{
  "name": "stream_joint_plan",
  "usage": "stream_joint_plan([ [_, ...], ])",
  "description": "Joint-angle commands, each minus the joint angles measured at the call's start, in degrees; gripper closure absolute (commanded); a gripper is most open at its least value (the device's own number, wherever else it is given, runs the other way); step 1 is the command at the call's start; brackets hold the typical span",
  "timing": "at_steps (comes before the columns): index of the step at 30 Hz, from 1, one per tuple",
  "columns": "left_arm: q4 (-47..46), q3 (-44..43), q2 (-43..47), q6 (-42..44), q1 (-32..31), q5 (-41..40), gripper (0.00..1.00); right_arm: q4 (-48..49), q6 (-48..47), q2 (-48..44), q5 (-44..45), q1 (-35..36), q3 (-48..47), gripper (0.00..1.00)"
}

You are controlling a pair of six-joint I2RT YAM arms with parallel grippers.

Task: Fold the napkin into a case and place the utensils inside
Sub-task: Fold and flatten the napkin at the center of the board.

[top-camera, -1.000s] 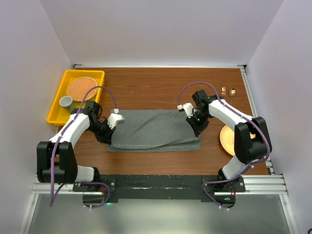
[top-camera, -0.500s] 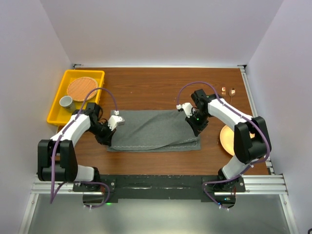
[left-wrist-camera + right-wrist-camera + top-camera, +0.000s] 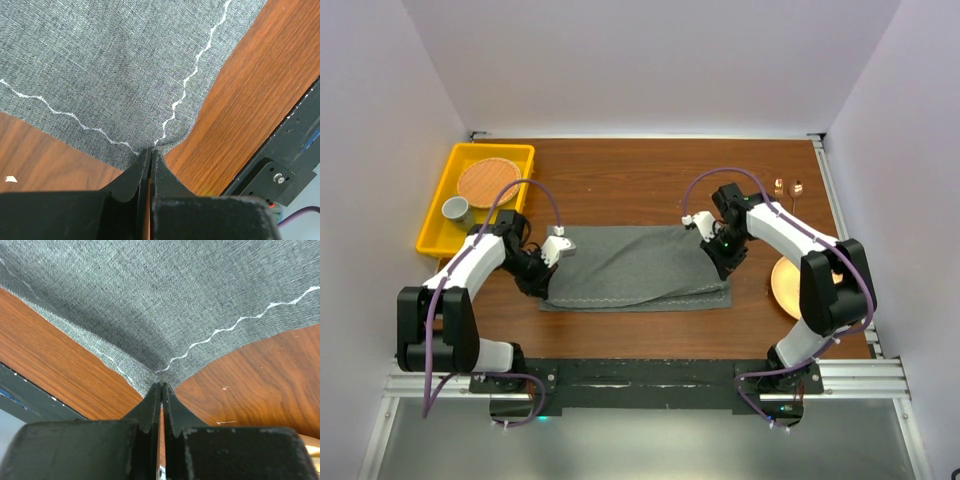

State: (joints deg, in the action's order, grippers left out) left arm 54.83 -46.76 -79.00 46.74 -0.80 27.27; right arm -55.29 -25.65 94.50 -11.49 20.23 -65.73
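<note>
The dark grey napkin lies across the middle of the table as a wide, partly folded band, with its upper layer rumpled. My left gripper is shut on the band's left end. In the left wrist view that gripper pinches a stitched corner of the napkin. At the band's right end my right gripper is shut on the lifted upper layer. The right wrist view shows that gripper clamping the hem of the napkin. The copper utensils lie at the far right of the table.
A yellow tray at the far left holds a woven round mat and a small grey cup. A round yellow-orange plate sits right of the napkin, partly under the right arm. The black base rail runs along the near edge.
Almost nothing: the left gripper has edged slightly with its corner of the cloth. The right arm holds still.
</note>
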Motion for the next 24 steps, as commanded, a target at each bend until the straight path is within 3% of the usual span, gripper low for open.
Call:
stream_joint_plan([
  [1,1.3,-0.6,1.0,1.7,-0.2,0.5,1.0,-1.3,-1.1,-1.5,0.1,0.2,0.3,1.0],
  [21,1.2,1.0,-0.1,1.7,-0.3,1.6,1.0,-1.6,-1.9,1.0,-0.6,0.3,-0.3,1.0],
  [22,1.2,1.1,-0.2,2.0,-0.3,1.4,0.97,-2.0,-2.1,1.0,-0.7,0.3,-0.4,1.0],
  [24,2.1,1.0,0.0,2.4,-0.4,1.5,0.85,-4.0,-2.8,1.0,-1.8,0.2,-1.2,0.88],
])
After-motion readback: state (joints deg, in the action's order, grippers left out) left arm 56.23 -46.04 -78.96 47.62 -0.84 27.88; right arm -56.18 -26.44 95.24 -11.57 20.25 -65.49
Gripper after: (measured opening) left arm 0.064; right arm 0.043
